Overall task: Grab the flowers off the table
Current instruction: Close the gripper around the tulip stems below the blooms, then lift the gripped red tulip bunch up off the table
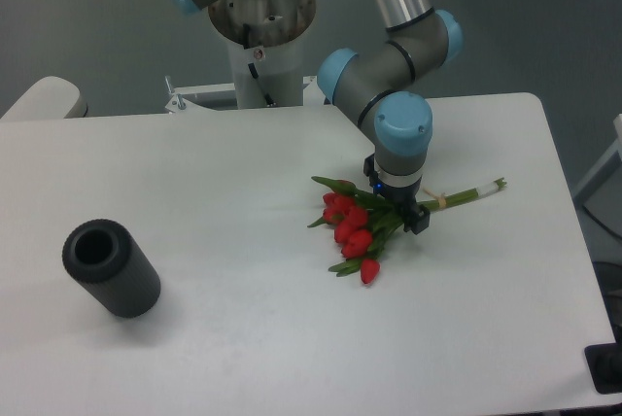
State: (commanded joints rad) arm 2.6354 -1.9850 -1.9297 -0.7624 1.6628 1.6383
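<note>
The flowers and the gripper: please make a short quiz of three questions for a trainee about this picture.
1. True or false: the flowers lie flat on the table.
2. Which end of the bunch points toward the table's right edge: A) the red buds, B) the pale stems?
3. What stands at the left of the table, far from the gripper?

Key
1. True.
2. B; the buds point left and toward the camera.
3. A dark grey cylinder, standing upright with its open end showing.
</note>
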